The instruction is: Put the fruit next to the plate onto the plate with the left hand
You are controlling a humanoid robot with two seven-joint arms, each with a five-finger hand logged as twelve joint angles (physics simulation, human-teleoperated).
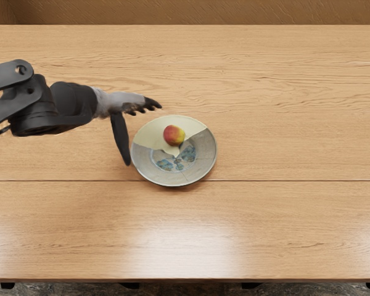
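1. Fruit (174,134) – small, round, red with a yellow side. It reads as a peach or a small apple; I can't tell which.
2. Location: it is on the plate (200,165), in the far half and a little off centre, at the edge of the plate's cream patch. It is not beside the plate, so by how things lie the placing looks done.
3. Left hand (124,111): it comes in from the left and hovers just beside the plate's left rim. The fingers are spread and hold nothing. Most point right, towards the far-left rim, and one long digit hangs down along the left edge. It is clear of the fruit and I can't tell if it touches the rim.
4. The right arm does not show.
5. Handling, as a judgement: the fruit is light and firm with smooth skin, so it may be a bit slippery. It is round and will roll if nudged, and the shallow plate gives little to stop it. It may bruise if squeezed hard.
6. Where to hold it: take it across the widest part with thumb opposite fingers, coming from above – a cupping grip is safer than a fingertip pinch.
7. Orientation: it is near-spherical, with no clear long axis. The stem end is not visible, so the way it points can't be read.
8. The wooden bench (265,222) carries the plate.
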